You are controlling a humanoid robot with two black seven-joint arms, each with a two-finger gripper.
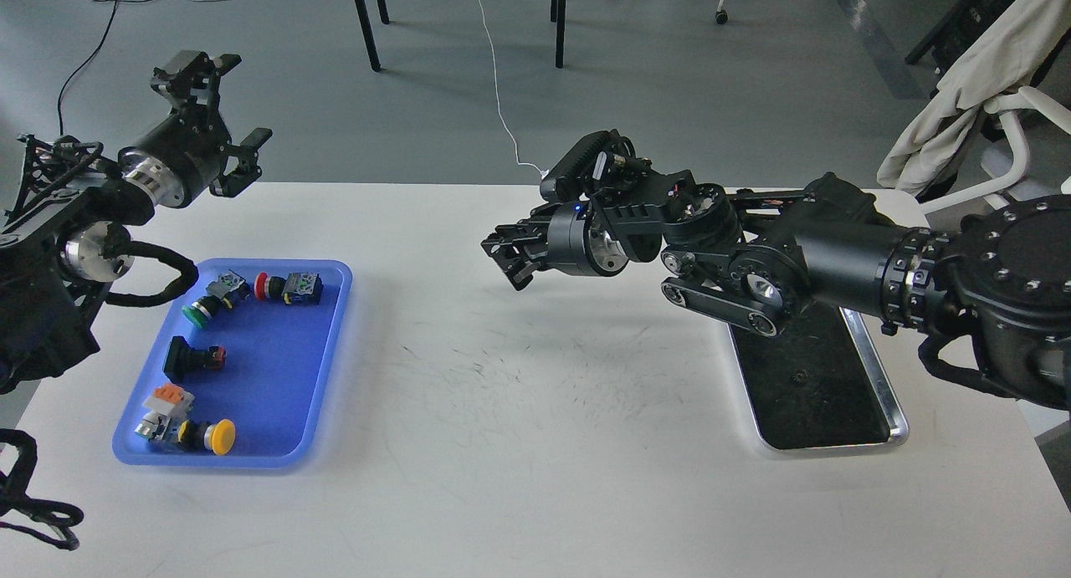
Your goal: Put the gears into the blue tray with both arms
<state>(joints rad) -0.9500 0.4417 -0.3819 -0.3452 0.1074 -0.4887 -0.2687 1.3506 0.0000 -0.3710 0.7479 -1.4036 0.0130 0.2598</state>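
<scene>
The left end effector [224, 101] hung open above the tabletop's [519, 411] far left corner, the blue tray [276, 394] of push-button switches [201, 356] lay by the left edge, and the right end effector [506, 260], grip unclear, hovered mid-tabletop, left of a silver tray [878, 440] holding a tiny gear [801, 378].

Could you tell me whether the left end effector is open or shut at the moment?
Open. The left end effector is raised beyond the table's far left corner, its two fingers spread wide apart with nothing between them.
</scene>
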